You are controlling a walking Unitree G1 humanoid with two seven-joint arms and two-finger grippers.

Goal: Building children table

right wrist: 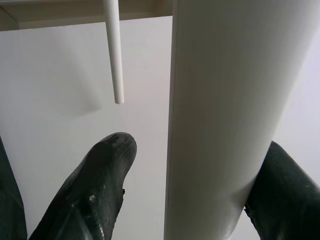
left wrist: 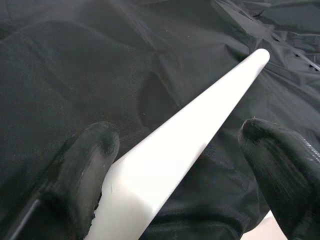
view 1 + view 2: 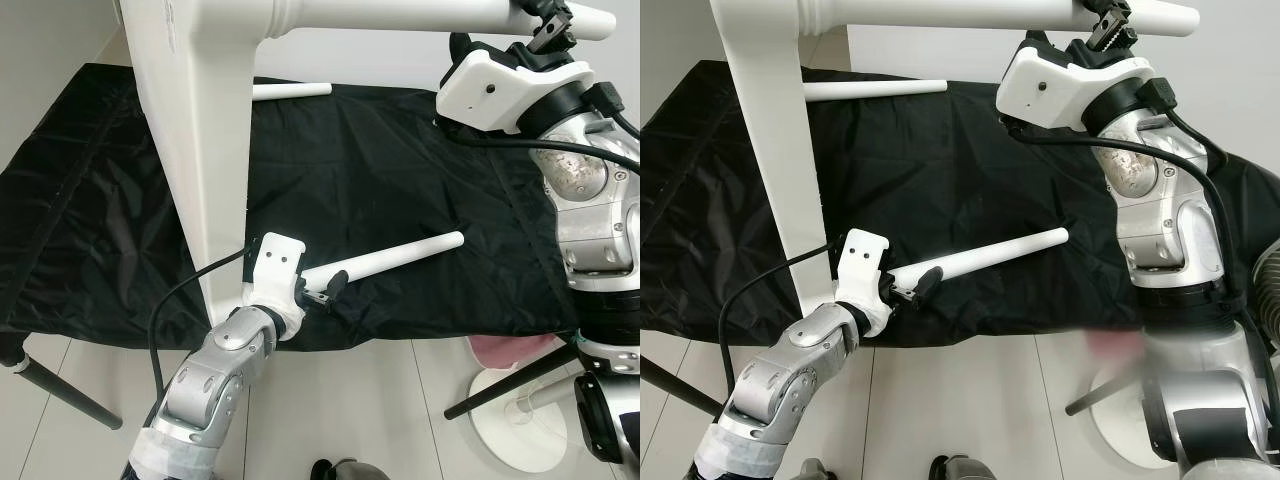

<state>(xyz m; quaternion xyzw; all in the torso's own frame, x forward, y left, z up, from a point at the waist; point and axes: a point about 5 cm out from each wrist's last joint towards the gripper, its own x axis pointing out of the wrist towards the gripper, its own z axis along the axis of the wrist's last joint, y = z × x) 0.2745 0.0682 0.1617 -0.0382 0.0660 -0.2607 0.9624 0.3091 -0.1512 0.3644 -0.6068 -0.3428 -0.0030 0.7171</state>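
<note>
Left: the upturned children's table [image 3: 190, 150], its white top on edge at the worktop's [image 3: 80, 230] near side, with all four legs already fitted and running out toward the right.

Lower left: the left gripper [image 3: 322, 289] is closed around the thick end of a loose white leg [image 3: 400, 256], which lies on the black cloth [image 3: 400, 170] that covers the worktop; its fingers [image 2: 80, 175] bracket the leg on both sides.

Centre rear: another fitted leg [image 3: 290, 90] runs out over the cloth from the table top.

Upper right: the right gripper [image 3: 1110, 28] is open around a fitted leg [image 3: 980, 15] near its free end.

Progress, as judged: late stage. A thin further leg [image 1: 114, 50] appears fitted, in the right wrist view. No legs remain to be attached.
</note>
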